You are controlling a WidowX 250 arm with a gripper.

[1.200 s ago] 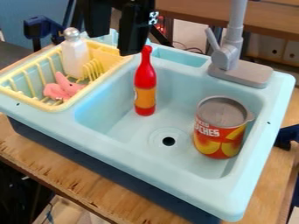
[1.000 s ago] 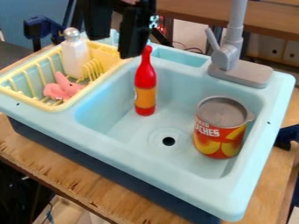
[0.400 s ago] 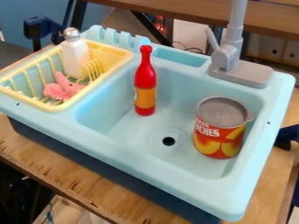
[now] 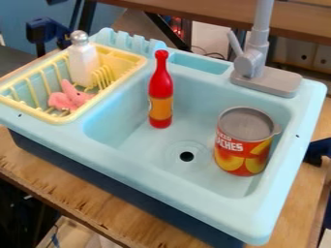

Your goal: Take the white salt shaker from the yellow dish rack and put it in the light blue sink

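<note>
Several loose things or fittings of note are set in or on the light blue toy sink point(image 4: 161, 186), which is borne by a wooden table point(image 4: 84, 203). At the left, a yellow rack point(image 4: 121, 57) is fitted into the sink's side, and a pink toy point(image 4: 63, 100) is held within its slatted bottom, apparently kept from rolling by the surrounding rim. Just behind it, a white shaker with a metallic top point(image 4: 83, 65) is stood upright, likely steadied by the rack's wall.

Farther right, the red bottle point(image 4: 161, 92) is placed upright in the basin, near the rack side; it is seemingly supported by its own base, though whether the wall is touched cannot be told. The drain point(image 4: 187, 156) is left uncovered between the bottle and the can point(image 4: 242, 145), which is stood upright near the right wall, its broad base probably giving it good balance. Behind them, the grey faucet point(image 4: 252, 58) is mounted on the rear rim.

The tool is wide open and nothing is held by it; what is touched by it cannot be told.
</note>
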